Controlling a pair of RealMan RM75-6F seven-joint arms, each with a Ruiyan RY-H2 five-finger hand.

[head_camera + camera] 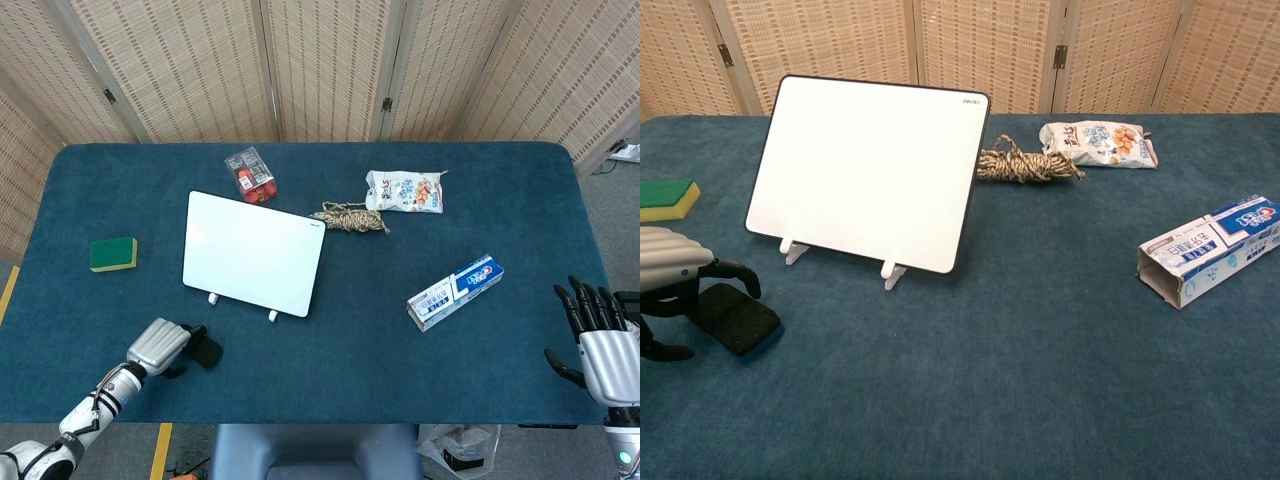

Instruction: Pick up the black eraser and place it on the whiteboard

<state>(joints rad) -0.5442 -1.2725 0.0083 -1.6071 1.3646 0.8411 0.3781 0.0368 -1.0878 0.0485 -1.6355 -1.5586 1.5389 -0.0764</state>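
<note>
The left hand is arching, fingers apart, over the eraser, probably a light, squashy felt block best pinched across its long sides.

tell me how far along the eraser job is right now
Early stage. Done: the left robot hand has reached the black eraser, fingers arched over it. In hand: the grasp; the eraser lies on the table, not lifted. Left: lifting and placing it on the whiteboard. The right robot hand is idle.

Sponge, rope, toothpaste box
</note>
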